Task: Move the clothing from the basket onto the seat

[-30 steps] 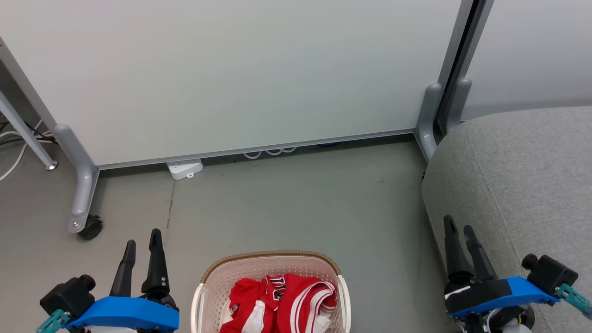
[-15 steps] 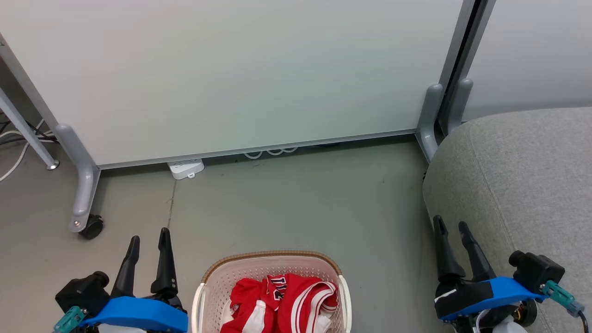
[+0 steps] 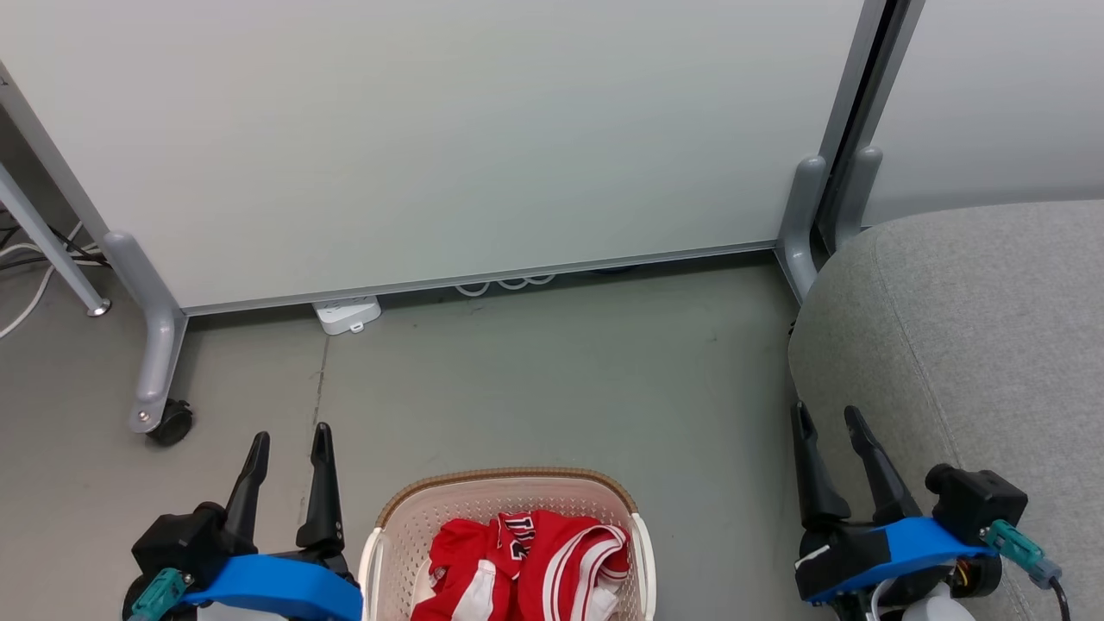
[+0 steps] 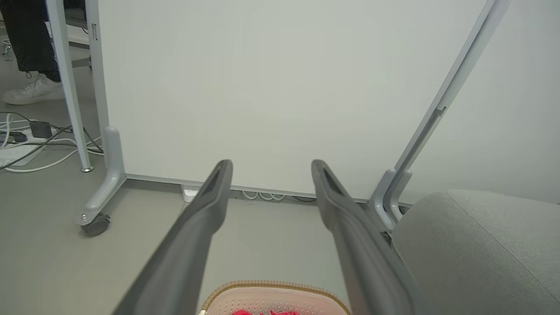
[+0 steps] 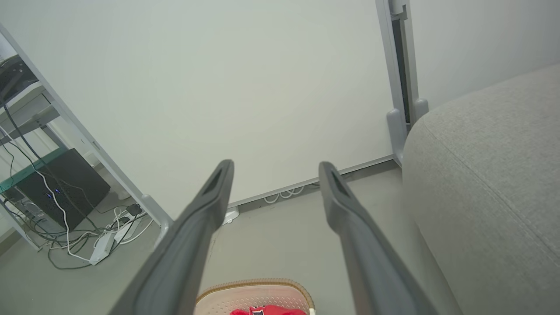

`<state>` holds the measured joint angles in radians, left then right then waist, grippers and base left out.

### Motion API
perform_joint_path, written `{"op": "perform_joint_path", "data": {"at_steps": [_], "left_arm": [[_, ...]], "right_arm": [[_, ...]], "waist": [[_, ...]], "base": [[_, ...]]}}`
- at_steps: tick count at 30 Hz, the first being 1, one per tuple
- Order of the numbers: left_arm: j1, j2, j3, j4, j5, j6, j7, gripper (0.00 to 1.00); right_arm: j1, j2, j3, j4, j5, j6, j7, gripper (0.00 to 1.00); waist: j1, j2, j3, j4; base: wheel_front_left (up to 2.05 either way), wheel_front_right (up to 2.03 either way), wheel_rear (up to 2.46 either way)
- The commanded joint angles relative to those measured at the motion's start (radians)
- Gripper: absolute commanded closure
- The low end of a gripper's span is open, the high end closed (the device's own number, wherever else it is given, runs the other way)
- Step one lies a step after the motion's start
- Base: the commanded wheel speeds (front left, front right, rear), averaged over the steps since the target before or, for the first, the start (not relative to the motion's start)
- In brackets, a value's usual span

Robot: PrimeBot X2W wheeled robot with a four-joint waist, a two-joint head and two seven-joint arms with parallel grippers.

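Head view, bottom centre: basket (image 3: 509,477) on the grey floor (image 3: 561,371). Cream perforated walls, brown woven rim, near part cut off by the frame edge. Heaped and crumpled inside it: clothing (image 3: 526,561), red, with white stripe trim on the right-hand folds and dark lettering near the top of the pile. All of the visible fabric within the basket walls.

Seat (image 3: 992,328) at right, light grey fabric, rounded edge. Apart from the basket, a strip of bare floor between.

Left gripper (image 3: 291,434) lower left, just beside the basket's left rim, not touching it. Fingers spread apart, pointing up the view, nothing between them. Same in the left wrist view: two dark fingers wide apart, only floor and panel in the gap, basket rim and a sliver of red at the bottom edge.

Right gripper (image 3: 827,410) lower right, overlapping the seat's near edge in the picture; contact with the fabric impossible to tell. Fingers parted, empty. Right wrist view: wide gap, basket rim low between the fingers, seat along the right side.

Behind: pale partition panel (image 3: 431,147) on grey feet, caster (image 3: 172,424) under the left foot, white power strip (image 3: 347,313) at the panel's lower edge. Tangle of cables (image 5: 105,236) on the floor at left in the right wrist view. A person's white shoe (image 4: 30,89) beyond the panel, top left of the left wrist view.
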<state>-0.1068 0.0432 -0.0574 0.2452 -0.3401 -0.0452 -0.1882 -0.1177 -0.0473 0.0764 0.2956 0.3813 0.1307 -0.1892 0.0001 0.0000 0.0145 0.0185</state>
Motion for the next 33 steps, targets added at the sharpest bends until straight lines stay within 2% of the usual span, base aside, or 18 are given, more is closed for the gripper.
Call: {"op": "perform_joint_path", "data": {"at_steps": [1, 15, 33], "left_arm": [[-0.020, 0.007, -0.001, -0.003, 0.022, 0.006, -0.011, 0.00], [-0.017, 0.008, -0.018, 0.011, 0.128, 0.009, -0.039, 0.00], [-0.019, 0.010, -0.030, 0.045, 0.215, 0.001, -0.074, 0.00]], "right_arm": [[-0.019, -0.004, 0.004, -0.001, -0.024, 0.000, -0.008, 0.00], [-0.022, -0.004, 0.010, 0.021, -0.142, 0.000, -0.038, 0.00], [-0.026, -0.005, 0.030, 0.051, -0.263, 0.000, -0.072, 0.00]], "waist": [[-0.0001, 0.0000, 0.000, 0.000], [-0.0001, 0.0000, -0.002, -0.002], [-0.0001, 0.0000, -0.002, 0.003]], "base": [[0.00, 0.00, 0.00], [0.00, 0.00, 0.00], [0.00, 0.00, 0.00]]}}
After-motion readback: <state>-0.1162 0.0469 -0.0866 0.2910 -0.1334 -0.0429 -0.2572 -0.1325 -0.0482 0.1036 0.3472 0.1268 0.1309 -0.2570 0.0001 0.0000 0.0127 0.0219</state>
